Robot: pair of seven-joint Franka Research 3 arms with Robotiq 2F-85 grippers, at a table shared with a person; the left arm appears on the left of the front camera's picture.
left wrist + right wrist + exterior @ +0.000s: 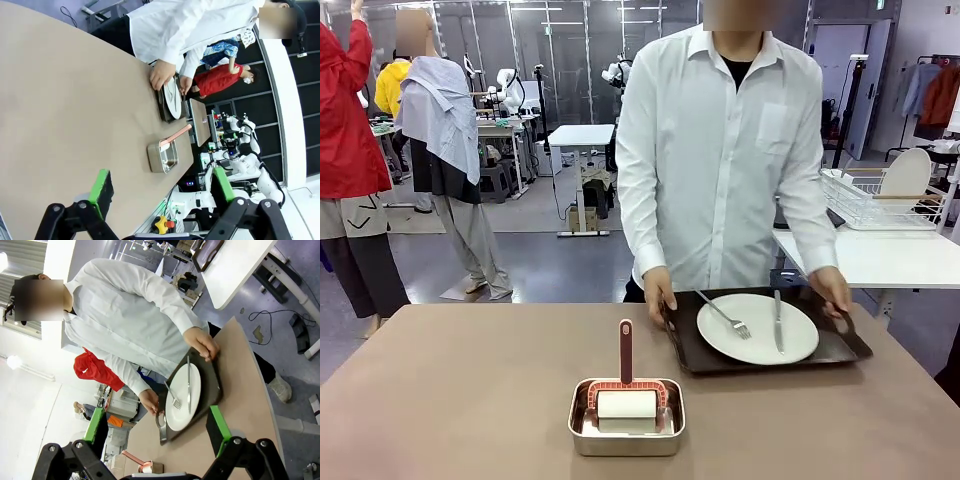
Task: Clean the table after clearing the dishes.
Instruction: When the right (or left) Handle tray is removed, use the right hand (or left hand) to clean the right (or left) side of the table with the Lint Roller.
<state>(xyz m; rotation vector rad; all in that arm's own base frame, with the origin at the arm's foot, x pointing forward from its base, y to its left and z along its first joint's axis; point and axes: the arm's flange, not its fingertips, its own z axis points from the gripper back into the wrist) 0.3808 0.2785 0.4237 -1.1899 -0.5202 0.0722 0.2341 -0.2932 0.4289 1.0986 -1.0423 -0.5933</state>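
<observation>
The brown table spans the front view. At its far right a person's hands hold both ends of a dark tray. On the tray lies a white plate with a fork and a knife. My left gripper hangs open high above the table, far from the tray. My right gripper is open too, well above the plate and tray, with nothing between its fingers.
A small steel pan holding a red-handled roller stands near the table's front middle. Behind the person at the right is a white table with a wire rack. Other people stand far off at the left.
</observation>
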